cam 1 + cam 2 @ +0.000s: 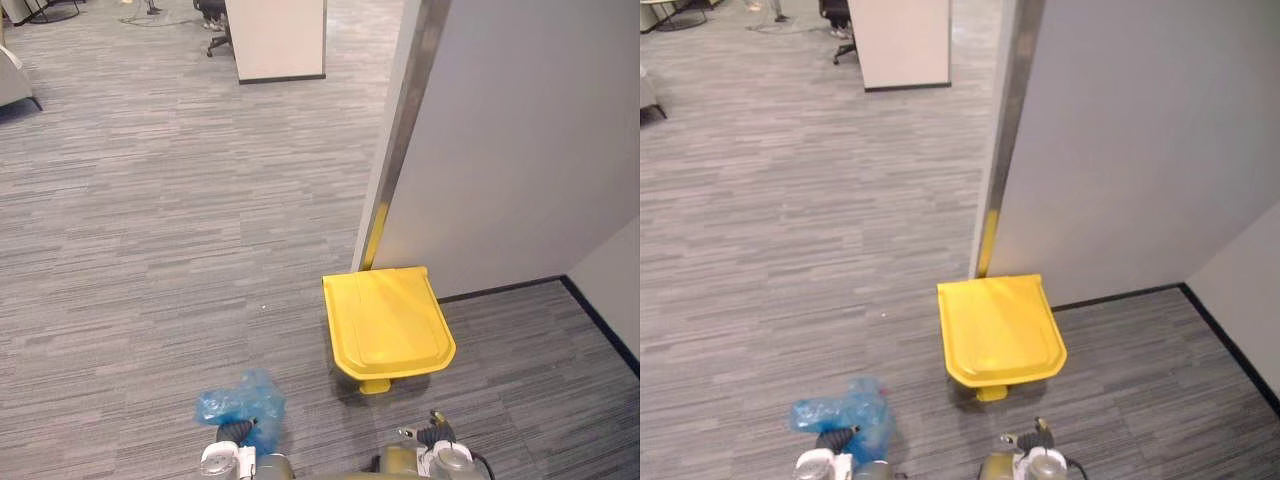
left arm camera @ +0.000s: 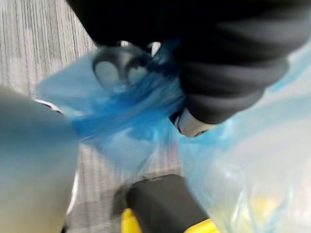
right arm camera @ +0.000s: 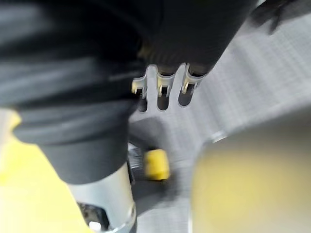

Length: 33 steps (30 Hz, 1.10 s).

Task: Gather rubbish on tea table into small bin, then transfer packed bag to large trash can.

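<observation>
Blue, thin and crinkled, the packed bag (image 1: 240,400) hangs low at about seven o'clock in the head views, just above the carpet (image 1: 150,250). It is carried by the left hand (image 2: 228,77), whose fingers look curled into the gathered film at the bag's neck. The film is soft and shapeless, so it will likely sag and swing with each step. It looks light, though a pale load shows through the translucent skin. The bunched neck is the sound place to hold it, since the smooth, stretched sides would probably slip or tear. The large trash can (image 1: 388,320) stands at about two o'clock from the bag, apart from it. It is glossy yellow moulded plastic, stiff, with a flat lid with rounded corners that lies closed and a small yellow pedal (image 1: 375,386) at its foot. The right hand (image 3: 194,34) hangs near the can at about five o'clock, and its fingers are spread. Behind the can rises a smooth grey wall (image 1: 520,150) with a metal edge strip (image 1: 400,130), and the carpet is streaked grey weave.
</observation>
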Tool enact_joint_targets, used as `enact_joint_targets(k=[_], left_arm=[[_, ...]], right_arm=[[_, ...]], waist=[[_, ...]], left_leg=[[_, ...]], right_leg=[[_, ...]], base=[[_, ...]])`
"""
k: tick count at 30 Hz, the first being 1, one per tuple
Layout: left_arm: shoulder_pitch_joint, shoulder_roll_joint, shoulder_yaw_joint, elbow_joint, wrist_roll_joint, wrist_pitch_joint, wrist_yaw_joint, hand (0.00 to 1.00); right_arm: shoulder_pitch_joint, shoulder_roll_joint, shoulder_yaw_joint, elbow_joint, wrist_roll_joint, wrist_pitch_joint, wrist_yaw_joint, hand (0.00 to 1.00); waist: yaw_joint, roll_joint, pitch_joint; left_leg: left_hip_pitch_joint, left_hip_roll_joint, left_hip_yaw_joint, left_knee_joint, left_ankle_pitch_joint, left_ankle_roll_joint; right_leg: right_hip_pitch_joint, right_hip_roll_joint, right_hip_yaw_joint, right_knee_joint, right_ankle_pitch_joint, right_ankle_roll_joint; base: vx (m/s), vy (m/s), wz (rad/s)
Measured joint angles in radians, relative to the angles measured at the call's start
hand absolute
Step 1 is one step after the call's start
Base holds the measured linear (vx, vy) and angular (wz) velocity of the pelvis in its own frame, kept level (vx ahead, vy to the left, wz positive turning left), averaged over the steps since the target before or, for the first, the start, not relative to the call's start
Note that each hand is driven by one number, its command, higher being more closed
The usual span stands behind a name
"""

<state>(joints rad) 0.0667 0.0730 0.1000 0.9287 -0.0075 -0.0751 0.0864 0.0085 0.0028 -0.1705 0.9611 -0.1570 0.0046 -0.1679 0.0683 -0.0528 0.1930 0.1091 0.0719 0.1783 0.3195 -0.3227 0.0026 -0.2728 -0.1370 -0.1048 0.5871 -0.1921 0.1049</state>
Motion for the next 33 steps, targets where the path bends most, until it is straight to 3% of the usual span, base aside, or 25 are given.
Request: enact_joint_targets(k=[3, 4, 5, 8, 10, 11, 13, 16, 24, 28, 33], left_arm=[[-0.006, 0.001, -0.001, 0.005, -0.002, 0.0, 0.001, 1.0], [-0.013, 0.002, 0.0, 0.001, -0.007, -0.005, 0.003, 1.0], [-0.037, -0.007, 0.001, 0.004, -0.014, -0.006, 0.005, 1.0], [-0.086, -0.018, -0.003, 0.0, -0.015, -0.006, 0.003, 1.0], [-0.094, -0.019, -0.012, -0.009, -0.014, -0.007, 0.001, 1.0], [-0.098, -0.018, -0.011, -0.016, -0.014, -0.007, 0.001, 1.0], [-0.117, -0.018, -0.009, -0.015, -0.013, -0.005, 0.003, 1.0], [-0.116, -0.015, -0.01, -0.011, -0.014, 0.004, 0.009, 1.0], [-0.137, -0.013, -0.032, -0.056, -0.014, 0.001, 0.018, 1.0], [-0.123, -0.011, -0.049, -0.054, -0.014, 0.002, 0.017, 1.0], [-0.102, -0.017, -0.055, -0.052, -0.015, 0.001, 0.015, 1.0]], right_arm=[[-0.021, -0.001, -0.003, -0.002, -0.001, 0.003, -0.002, 0.0], [-0.017, -0.001, -0.002, 0.0, -0.001, 0.01, -0.005, 0.0], [-0.049, -0.002, -0.003, 0.0, -0.002, 0.012, -0.007, 0.0], [-0.08, -0.008, -0.013, -0.01, -0.002, 0.014, -0.009, 0.0], [-0.076, -0.01, -0.012, -0.012, -0.001, 0.012, -0.009, 0.0], [-0.075, -0.013, -0.013, -0.015, -0.001, 0.009, -0.009, 0.0], [-0.072, -0.011, -0.014, -0.034, 0.001, 0.009, -0.009, 0.0], [-0.073, -0.013, -0.015, -0.047, 0.002, 0.011, -0.009, 0.0], [-0.068, -0.022, -0.01, -0.08, 0.001, 0.009, -0.023, 0.0], [-0.062, -0.016, -0.009, -0.08, 0.001, 0.01, -0.029, 0.0], [-0.049, -0.006, 0.003, -0.072, 0.0, 0.01, -0.028, 0.0]], waist=[[-0.006, 0.001, 0.016], [0.009, -0.014, 0.02], [0.019, 0.023, 0.071], [0.011, 0.022, 0.127], [0.01, 0.029, 0.12], [0.011, 0.029, 0.115], [0.009, 0.033, 0.113], [0.016, 0.034, 0.114], [0.017, 0.058, 0.111], [0.02, 0.058, 0.108], [0.023, 0.041, 0.1]], left_leg=[[0.022, 0.006, 0.008, 0.02, -0.025, -0.011], [0.036, -0.005, 0.017, 0.034, -0.037, -0.044], [0.033, 0.019, 0.003, 0.074, -0.051, -0.06], [0.048, 0.006, -0.032, 0.123, -0.067, -0.069], [0.004, 0.031, -0.11, 0.211, -0.127, -0.061], [-0.035, 0.047, -0.162, 0.255, -0.183, -0.078], [-0.123, 0.076, -0.21, 0.34, -0.231, -0.1], [-0.195, 0.102, -0.245, 0.383, -0.249, -0.109], [-0.264, 0.115, -0.288, 0.384, -0.223, -0.133], [-0.209, 0.115, -0.252, 0.334, -0.197, -0.145], [-0.105, 0.08, -0.186, 0.242, -0.146, -0.14]], right_leg=[[-0.014, 0.02, -0.064, -0.207, 0.135, -0.023], [0.056, 0.02, -0.084, -0.305, 0.232, -0.077], [0.058, 0.035, -0.087, -0.261, 0.242, -0.119], [0.024, 0.013, -0.067, -0.089, 0.122, -0.116], [0.007, 0.024, -0.074, -0.01, 0.047, -0.107], [-0.028, 0.031, -0.089, 0.042, 0.005, -0.111], [-0.077, 0.036, -0.135, 0.085, -0.019, -0.119], [-0.12, 0.055, -0.162, 0.098, -0.024, -0.123], [-0.146, 0.061, -0.182, 0.084, -0.018, -0.132], [-0.118, 0.067, -0.159, 0.063, -0.001, -0.153], [-0.072, 0.068, -0.093, 0.021, 0.048, -0.147]], base=[[0.3, -0.058, 0.01], [0.3, -0.054, -0.27], [0.25, -0.046, -0.3], [0.15, -0.081, 0.13], [0.1, -0.103, 0.54], [0.07, -0.098, 0.6], [0.05, -0.091, 0.56], [0.07, -0.059, 0.26], [0.03, -0.045, 0.19], [-0.01, -0.03, -0.12], [-0.09, -0.025, -0.33]])
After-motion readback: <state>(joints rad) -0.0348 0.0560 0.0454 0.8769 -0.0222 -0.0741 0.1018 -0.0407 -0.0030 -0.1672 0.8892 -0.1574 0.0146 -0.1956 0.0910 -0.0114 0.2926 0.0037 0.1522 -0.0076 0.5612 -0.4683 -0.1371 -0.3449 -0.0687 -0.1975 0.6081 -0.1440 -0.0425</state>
